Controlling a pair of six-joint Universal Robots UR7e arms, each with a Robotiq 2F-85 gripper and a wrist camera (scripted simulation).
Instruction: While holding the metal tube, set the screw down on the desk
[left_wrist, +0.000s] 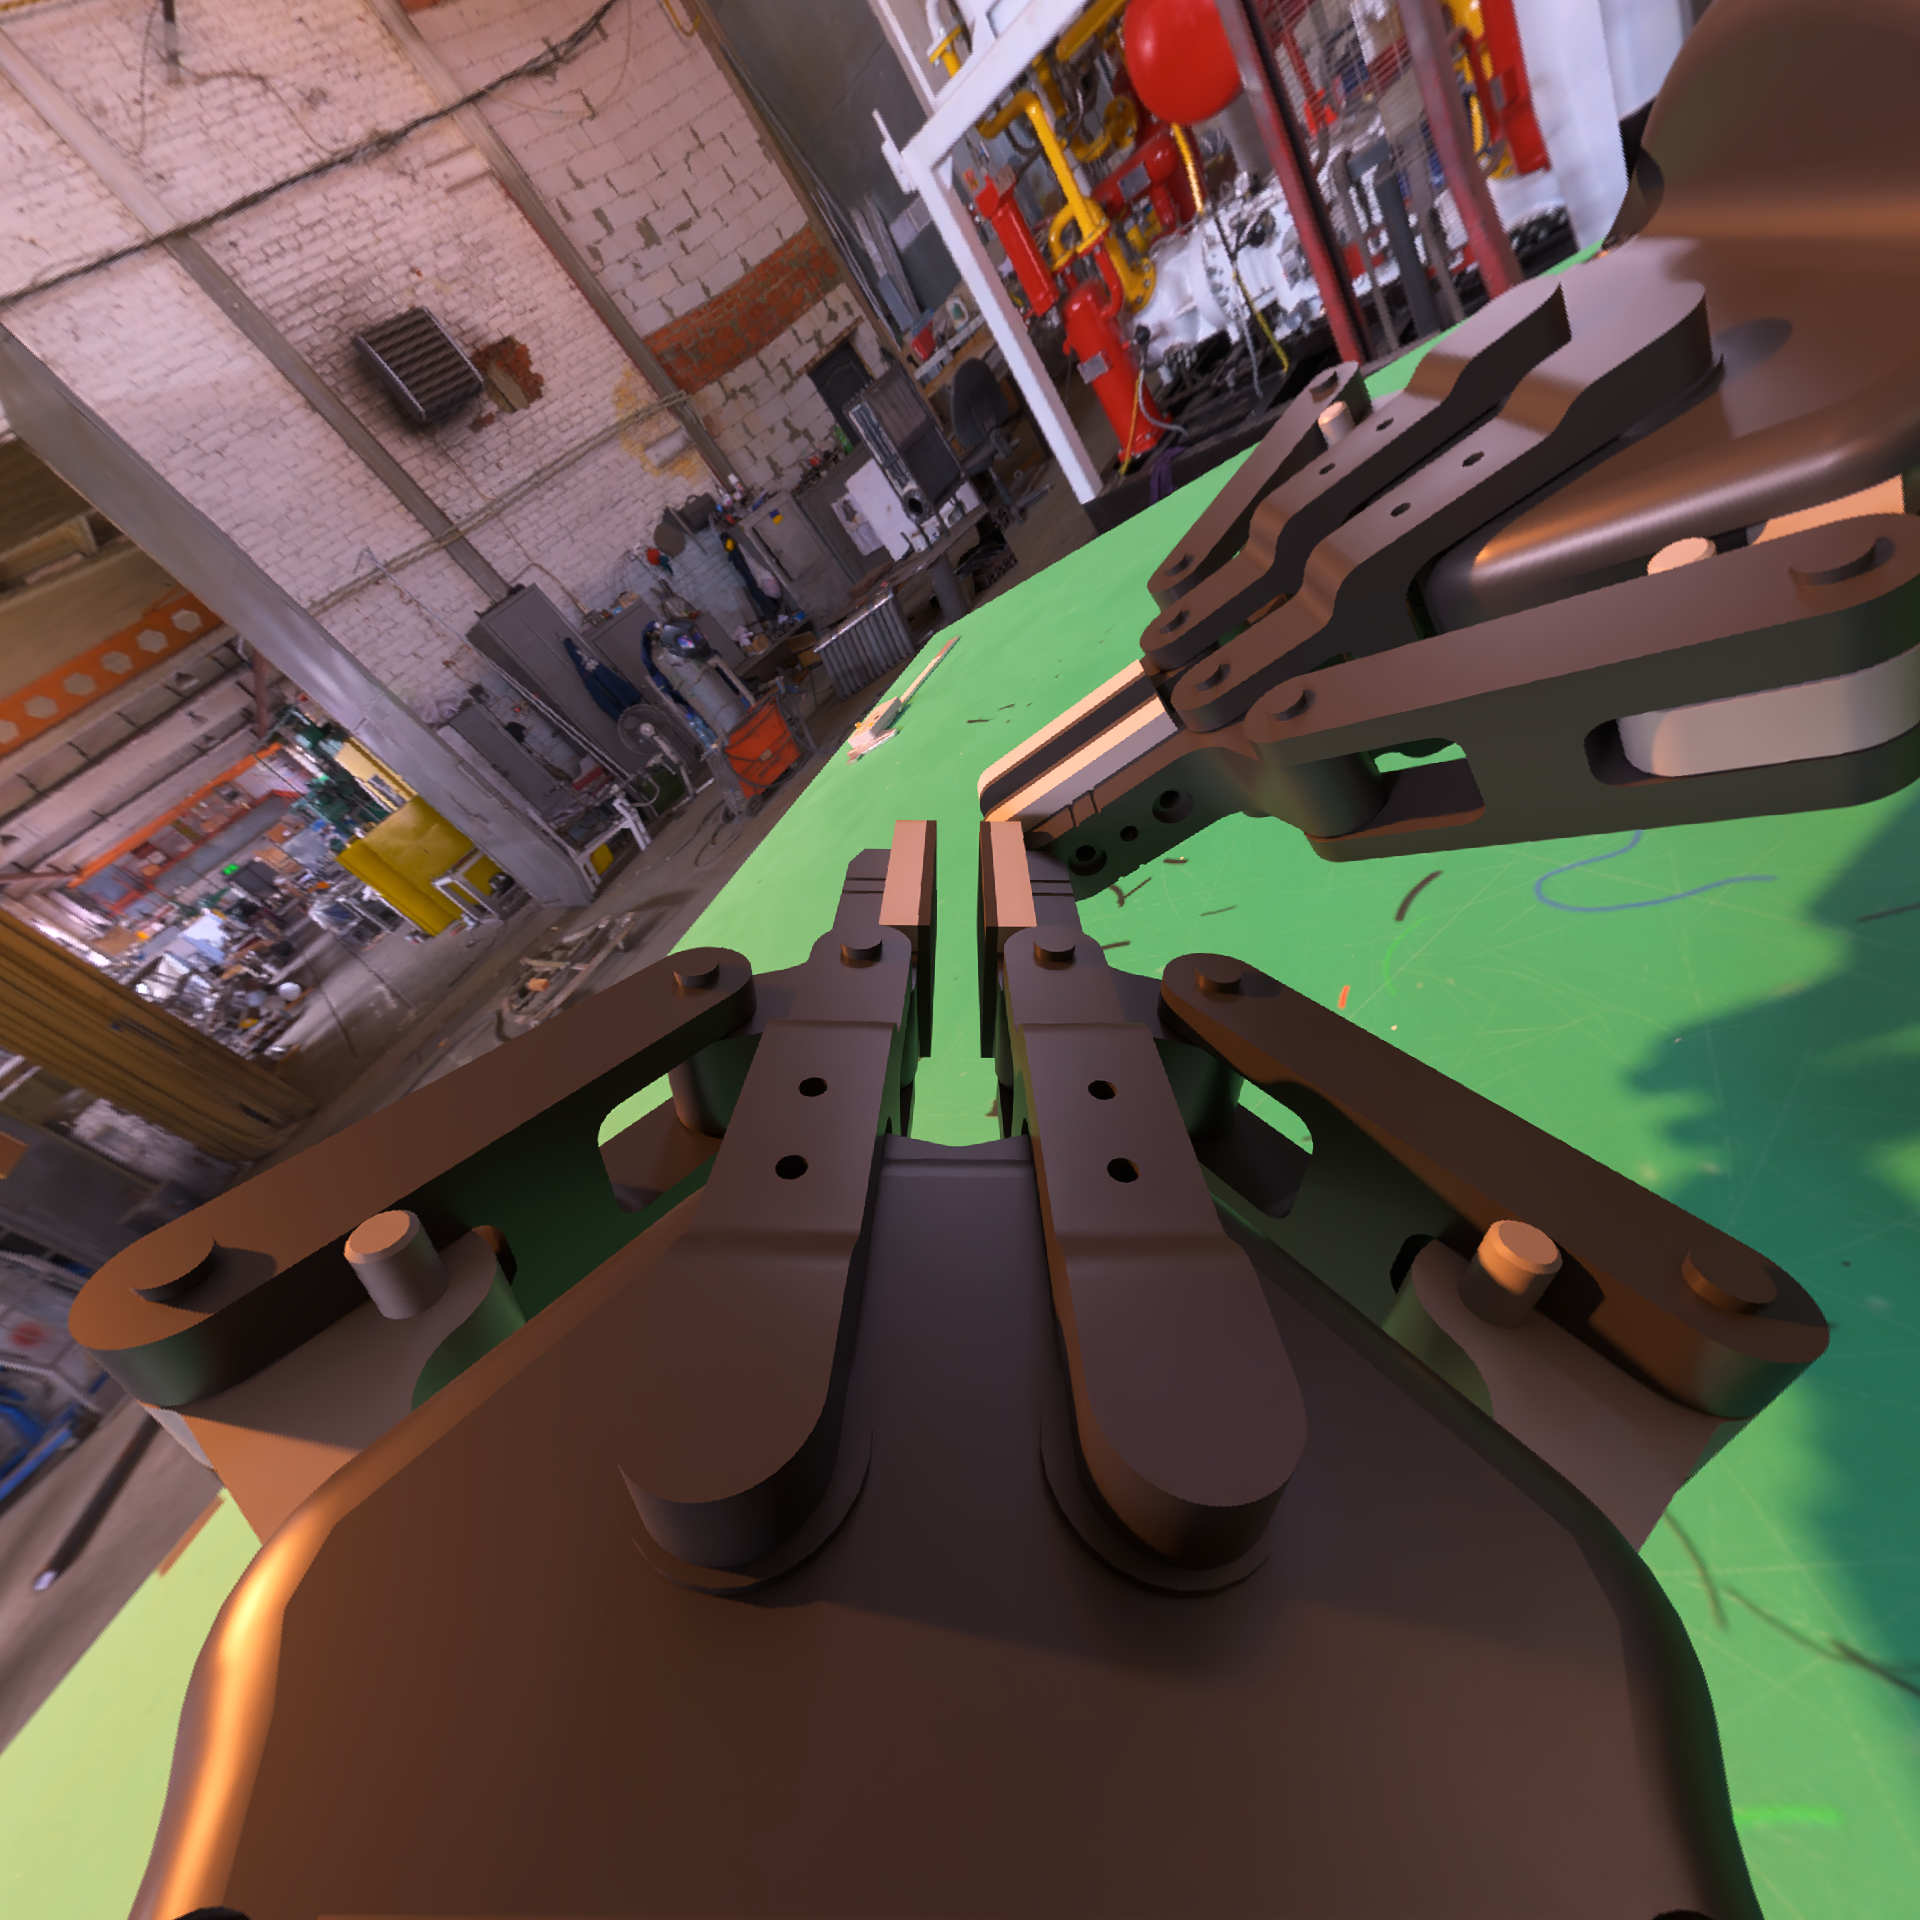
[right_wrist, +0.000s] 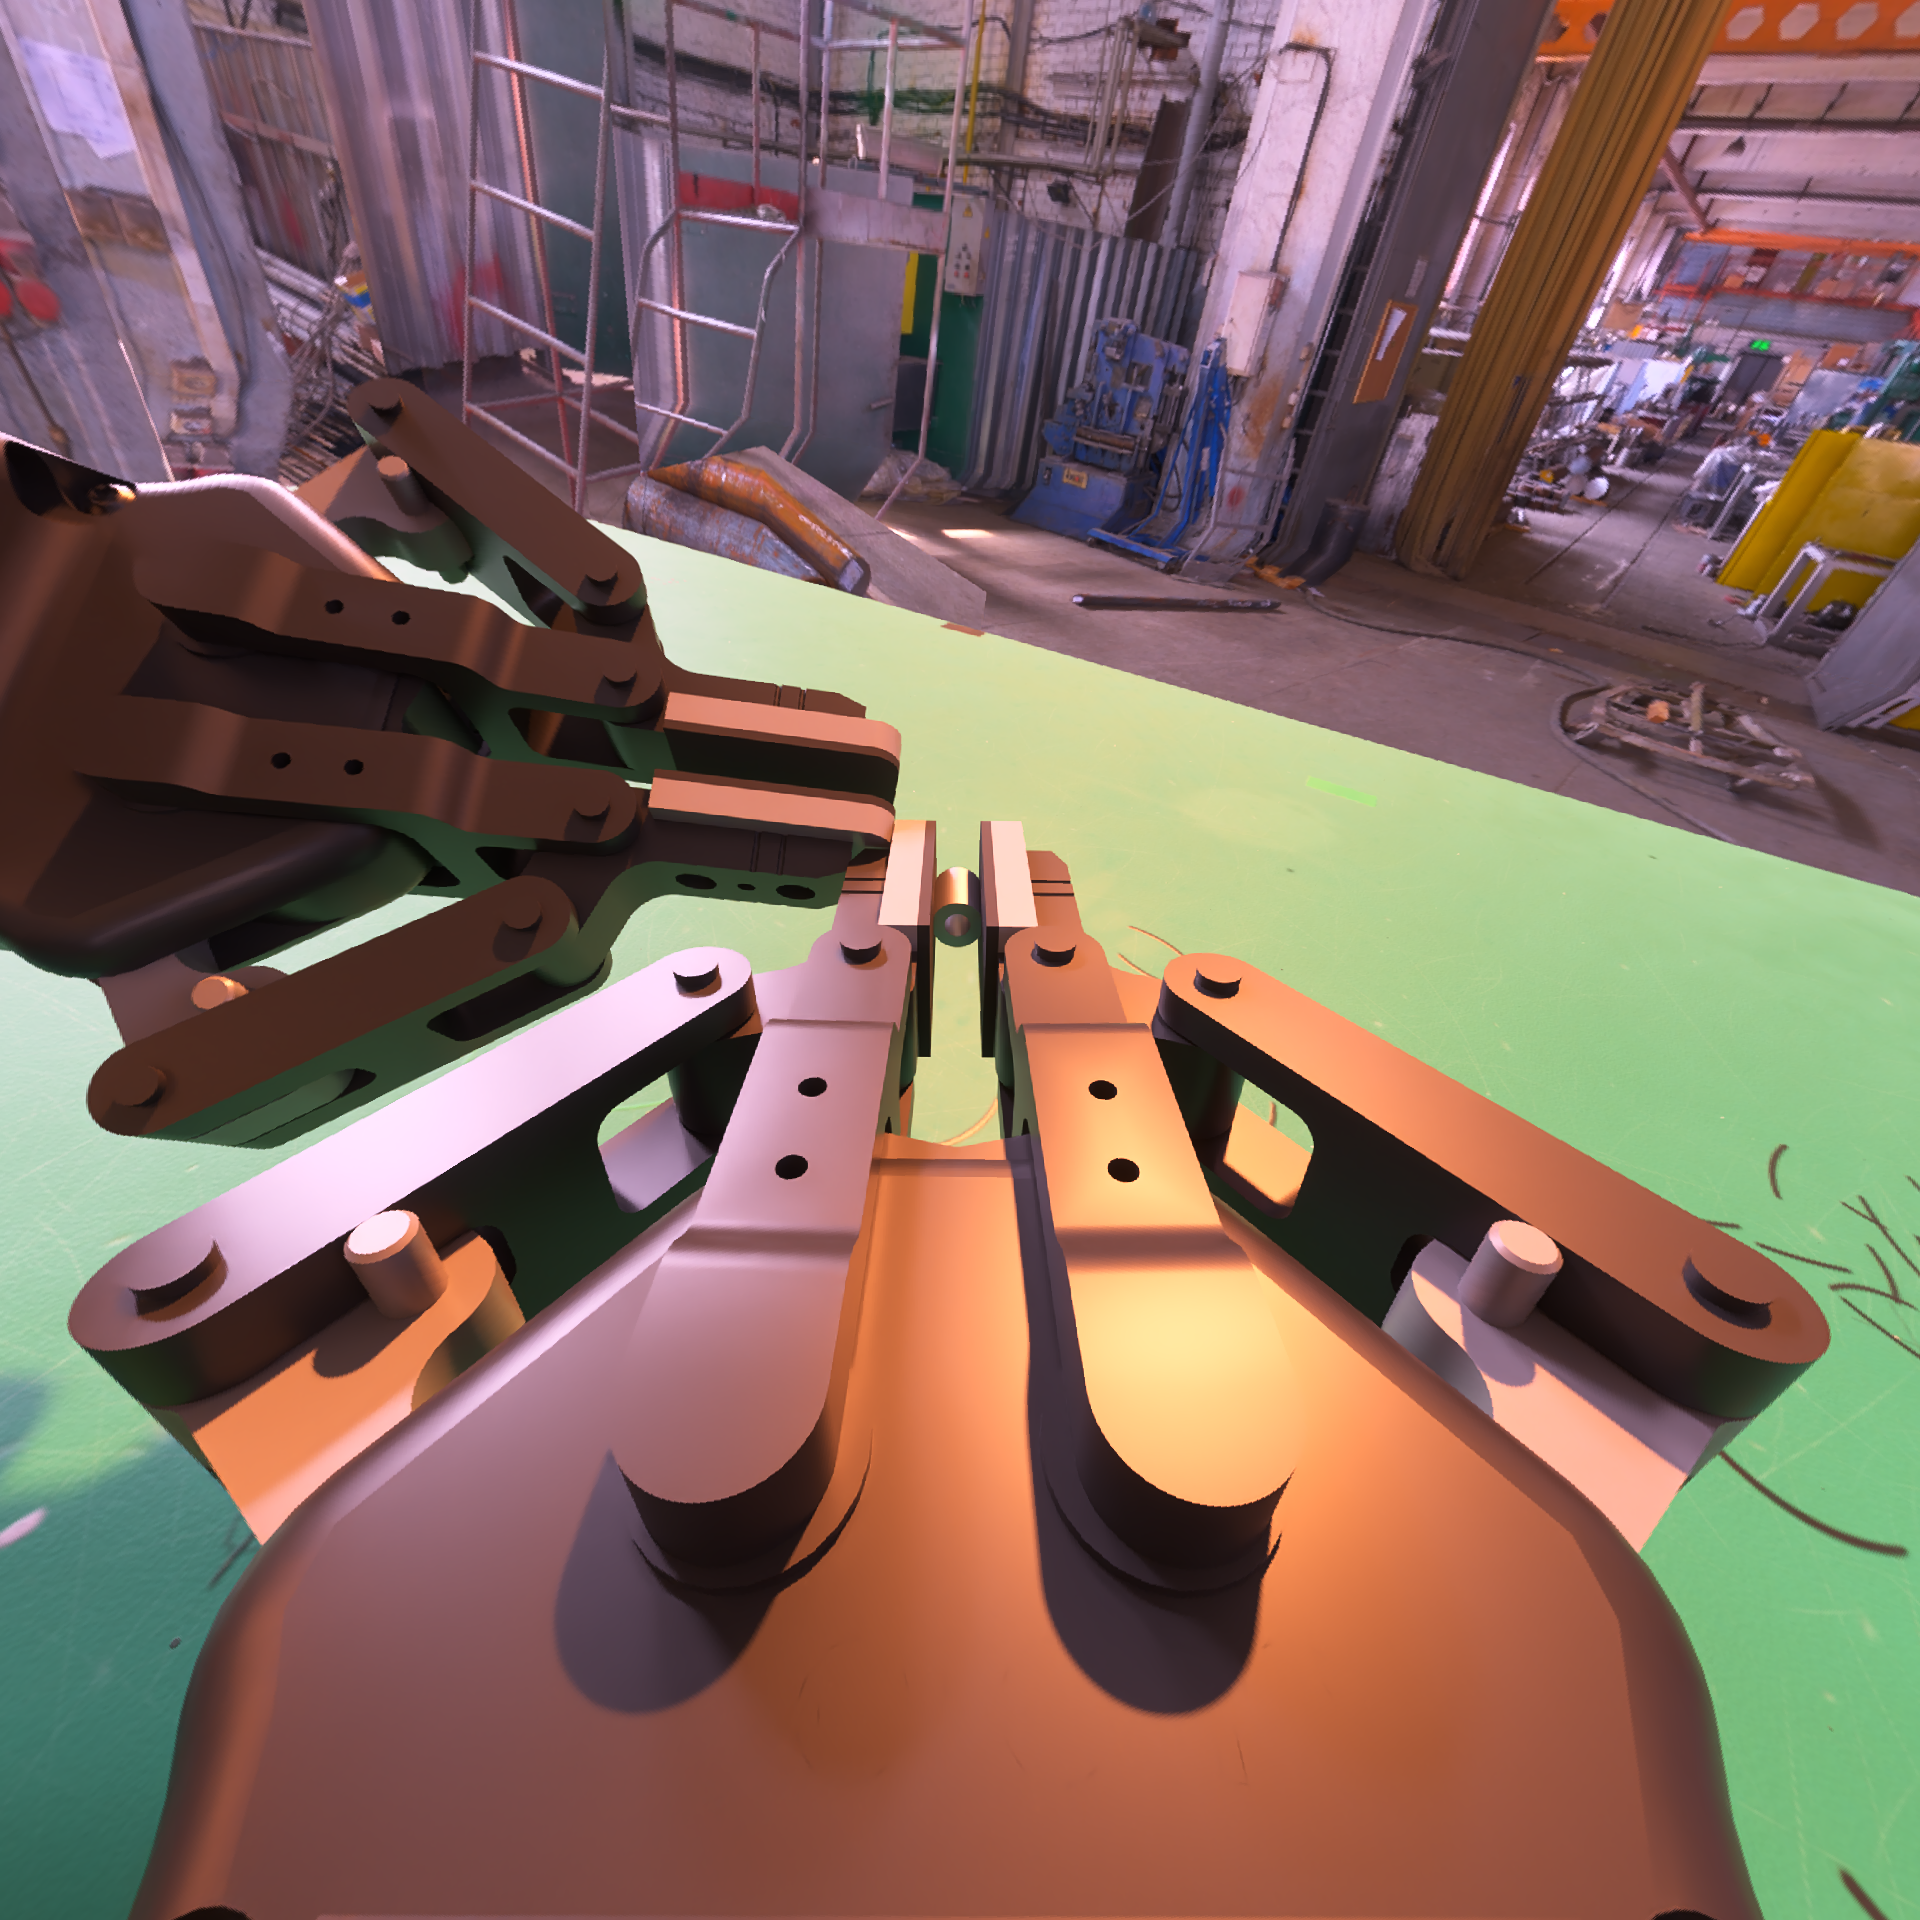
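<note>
Clamping metal tube (right_wrist: 955, 914): right gripper (right_wrist: 957, 883); screw unseen.

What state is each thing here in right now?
right pincer: shut on the metal tube
metal tube: clamped between the pads, its open end facing the camera
left pincer: pads nearly together, nothing visible between them
screw: not visible
desk: green, scuffed with dark marks
</note>
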